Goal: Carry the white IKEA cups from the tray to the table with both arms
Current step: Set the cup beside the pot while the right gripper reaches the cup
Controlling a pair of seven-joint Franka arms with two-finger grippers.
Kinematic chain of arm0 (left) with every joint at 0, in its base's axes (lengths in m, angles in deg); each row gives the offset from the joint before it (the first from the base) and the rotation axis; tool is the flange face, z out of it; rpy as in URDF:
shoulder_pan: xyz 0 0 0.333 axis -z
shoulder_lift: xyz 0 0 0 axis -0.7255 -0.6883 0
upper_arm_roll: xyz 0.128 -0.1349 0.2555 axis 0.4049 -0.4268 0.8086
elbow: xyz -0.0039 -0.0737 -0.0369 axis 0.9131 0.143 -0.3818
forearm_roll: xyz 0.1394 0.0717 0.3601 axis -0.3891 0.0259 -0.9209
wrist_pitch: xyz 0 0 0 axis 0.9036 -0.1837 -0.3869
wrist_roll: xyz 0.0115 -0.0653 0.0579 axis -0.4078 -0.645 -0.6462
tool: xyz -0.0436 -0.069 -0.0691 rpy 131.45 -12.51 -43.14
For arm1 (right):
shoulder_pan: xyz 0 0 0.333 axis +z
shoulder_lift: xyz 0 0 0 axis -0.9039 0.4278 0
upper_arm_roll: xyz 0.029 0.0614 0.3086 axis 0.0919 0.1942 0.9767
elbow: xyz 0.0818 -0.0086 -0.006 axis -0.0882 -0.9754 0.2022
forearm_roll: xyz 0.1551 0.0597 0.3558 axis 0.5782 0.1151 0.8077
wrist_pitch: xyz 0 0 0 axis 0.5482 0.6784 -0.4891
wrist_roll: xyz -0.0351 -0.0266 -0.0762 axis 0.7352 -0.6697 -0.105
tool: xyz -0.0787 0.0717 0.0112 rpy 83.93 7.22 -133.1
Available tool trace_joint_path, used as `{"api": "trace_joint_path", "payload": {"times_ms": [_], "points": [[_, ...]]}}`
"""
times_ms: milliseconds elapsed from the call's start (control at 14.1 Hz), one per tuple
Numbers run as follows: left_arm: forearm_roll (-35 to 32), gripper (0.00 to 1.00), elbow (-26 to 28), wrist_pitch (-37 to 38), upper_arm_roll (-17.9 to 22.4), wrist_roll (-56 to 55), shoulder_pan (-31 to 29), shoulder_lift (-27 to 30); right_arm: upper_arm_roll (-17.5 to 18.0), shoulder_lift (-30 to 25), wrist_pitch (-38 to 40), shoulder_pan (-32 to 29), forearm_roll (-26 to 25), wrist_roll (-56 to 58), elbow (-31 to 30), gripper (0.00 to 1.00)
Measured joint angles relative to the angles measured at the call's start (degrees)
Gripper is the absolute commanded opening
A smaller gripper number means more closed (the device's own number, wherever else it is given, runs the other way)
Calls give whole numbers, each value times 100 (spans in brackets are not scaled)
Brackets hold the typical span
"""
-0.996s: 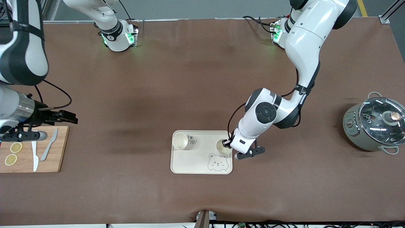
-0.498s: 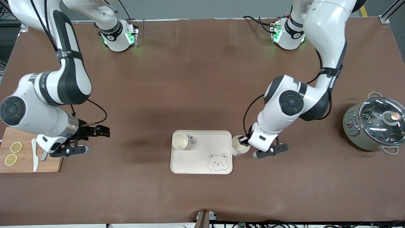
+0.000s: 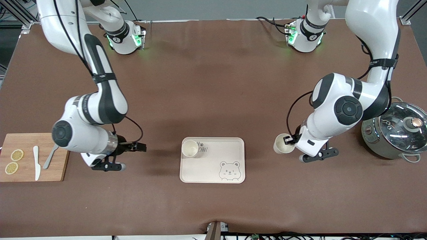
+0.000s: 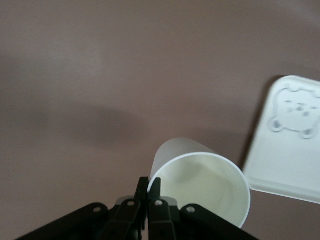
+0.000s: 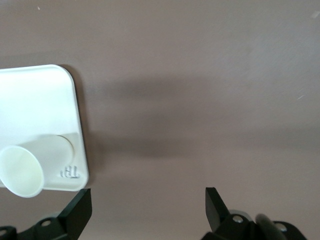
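Left gripper (image 3: pixel 289 141) is clamped on the rim of one white cup (image 3: pixel 281 145), one finger inside the wall and one outside, and carries it tilted over bare tabletop (image 3: pixel 213 83) between the tray (image 3: pixel 233 148) and the lidded pot (image 3: pixel 397 133); the left wrist view shows the same pinch on the cup (image 4: pixel 200 182) with the tray (image 4: pixel 287 150) off to one side. Right gripper (image 3: pixel 141 147) hovers with its fingers spread apart and nothing between them, over the tabletop between the wooden cutting board (image 3: pixel 63 160) and the tray, and its wrist view looks toward the second cup (image 5: pixel 22 170). That second cup (image 3: pixel 190 148) stands upright in the tray corner toward the right arm's end, beside the lettering. These cups look light, thin-walled and smooth — likely easy to tip or to let slip, and a hard squeeze could flex the wall, so a rim pinch with one finger inside seems the sound hold, or a grasp across the tapered body low down. Against the earlier frames, the carried cup has left the tray and travelled out toward the pot — a second ago it was over the tray's edge beside the bear face. The right arm has swung from above the cutting board toward the tray, while the second cup has not moved.
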Motion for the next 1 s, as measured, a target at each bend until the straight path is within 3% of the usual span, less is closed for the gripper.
{"api": "trace_joint_path", "payload": {"times_ms": [213,640,996], "points": [[-233,0,707,-133,-7,50,-340,236,4,278,-41,399,0,-646,143,100],[-250,0,2454,-1770,-70,568,-1078,582,-1,534,-345,799,0,-1383,366,100],[-250,0,2974,-2252,-80,673,-1238,587,0,772,-402,998,1,-1964,590,100]]}}
